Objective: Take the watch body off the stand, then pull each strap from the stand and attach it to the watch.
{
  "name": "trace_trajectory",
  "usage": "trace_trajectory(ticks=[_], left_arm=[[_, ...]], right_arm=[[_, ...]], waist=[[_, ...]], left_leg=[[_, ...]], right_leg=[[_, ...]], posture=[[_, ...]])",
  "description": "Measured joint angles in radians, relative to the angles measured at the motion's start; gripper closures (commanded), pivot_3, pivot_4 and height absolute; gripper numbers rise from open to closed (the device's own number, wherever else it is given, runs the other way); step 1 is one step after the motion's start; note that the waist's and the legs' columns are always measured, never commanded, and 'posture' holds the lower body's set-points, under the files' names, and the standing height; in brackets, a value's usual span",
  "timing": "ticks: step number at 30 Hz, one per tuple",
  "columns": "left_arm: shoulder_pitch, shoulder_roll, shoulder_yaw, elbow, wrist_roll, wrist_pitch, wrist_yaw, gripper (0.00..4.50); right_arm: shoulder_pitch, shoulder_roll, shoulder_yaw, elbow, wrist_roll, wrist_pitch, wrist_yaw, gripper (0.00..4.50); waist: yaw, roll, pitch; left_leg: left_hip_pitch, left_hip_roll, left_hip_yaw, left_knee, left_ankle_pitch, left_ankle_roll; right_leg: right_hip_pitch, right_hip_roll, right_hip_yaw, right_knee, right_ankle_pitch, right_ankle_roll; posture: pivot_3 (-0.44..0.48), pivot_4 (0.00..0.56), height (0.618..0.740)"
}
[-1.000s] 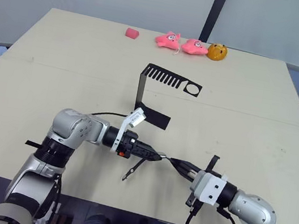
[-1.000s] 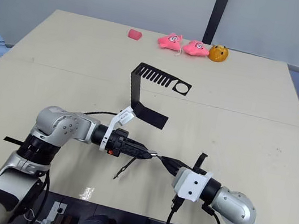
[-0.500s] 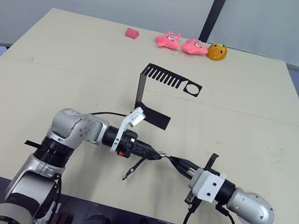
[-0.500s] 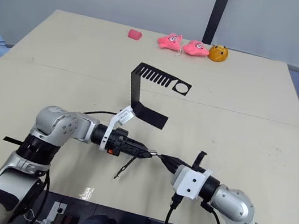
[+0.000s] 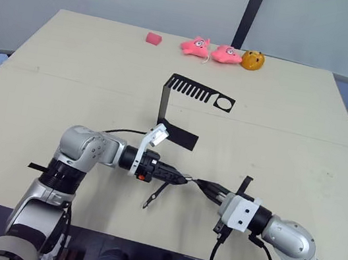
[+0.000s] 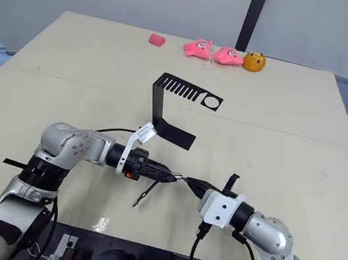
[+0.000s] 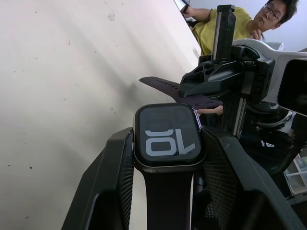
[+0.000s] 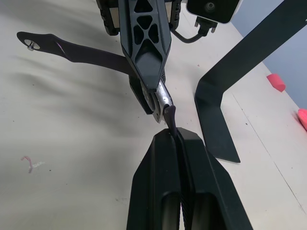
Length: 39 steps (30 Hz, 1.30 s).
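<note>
My left gripper [image 5: 178, 179] is shut on the watch body [image 7: 168, 136], whose black screen shows white digits. One dark strap [image 8: 81, 51] is fixed to the watch and sticks out above the table [image 5: 153, 198]. My right gripper [image 5: 207, 188] faces it from the right, shut on the second strap [image 8: 170, 115]. That strap's end meets the grey rim of the watch body [image 8: 163, 98]. The black stand [image 5: 166, 102] is behind, near the table's middle, its slotted top plate [image 5: 200, 93] bare.
At the table's far edge lie two pink plush toys [image 5: 209, 50], an orange one [image 5: 252, 60] and a small pink block [image 5: 153, 38]. The table's front edge runs just below both arms. A person in a yellow shirt [image 7: 230, 28] sits beyond the right arm.
My right gripper has edged slightly left, toward the watch, with the strap in it. The left arm has held still.
</note>
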Motion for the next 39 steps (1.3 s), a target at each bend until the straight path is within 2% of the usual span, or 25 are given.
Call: trace_trajectory(ticks=[39], left_arm=[[0.006,-0.001,-0.001,0.0,0.002,-0.014,0.016,2.91]], right_arm=[[-0.025,0.033,0.014,0.015,-0.034,0.031,-0.001,4.5]], waist=[[0.0,0.0,0.0]], left_leg=[[0.0,0.0,0.0,0.0,0.0,0.0]], right_leg=[[0.0,0.0,0.0,0.0,0.0,0.0]], posture=[[0.0,0.15,0.74]])
